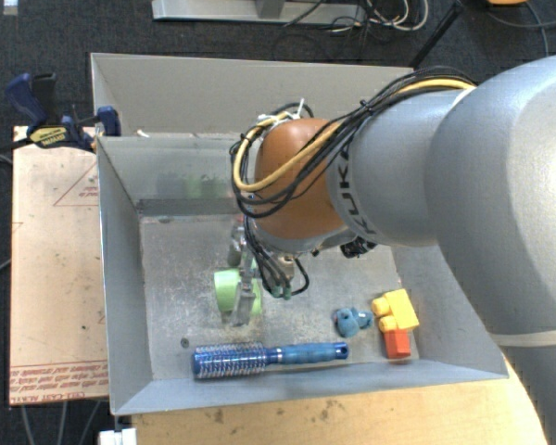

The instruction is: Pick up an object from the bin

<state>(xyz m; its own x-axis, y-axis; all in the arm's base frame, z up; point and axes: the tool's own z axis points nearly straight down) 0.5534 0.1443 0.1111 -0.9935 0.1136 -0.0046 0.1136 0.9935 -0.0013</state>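
Dark carpeted floor point(37, 26) carries tangled cables point(389, 3) and a grey metal stand base point(250, 7).

You get bare bin floor point(171, 267) on the left, back to the rear wall. A blue hairbrush point(269, 358) lies along the front wall. A small blue piece point(352, 322) and a yellow-orange block point(395, 324) crowd the front right. Mid-floor, a green object point(226, 288) sits at the pincer's fingers, showing on both sides of them. The arm point(445, 174) covers centre and right.

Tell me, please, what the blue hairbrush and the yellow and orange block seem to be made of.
The hairbrush looks like glossy plastic: its handle shows a bright sheen along its length. The yellow and orange block is probably moulded plastic too, with flat solid colours and squared edges, though painted wood is possible.
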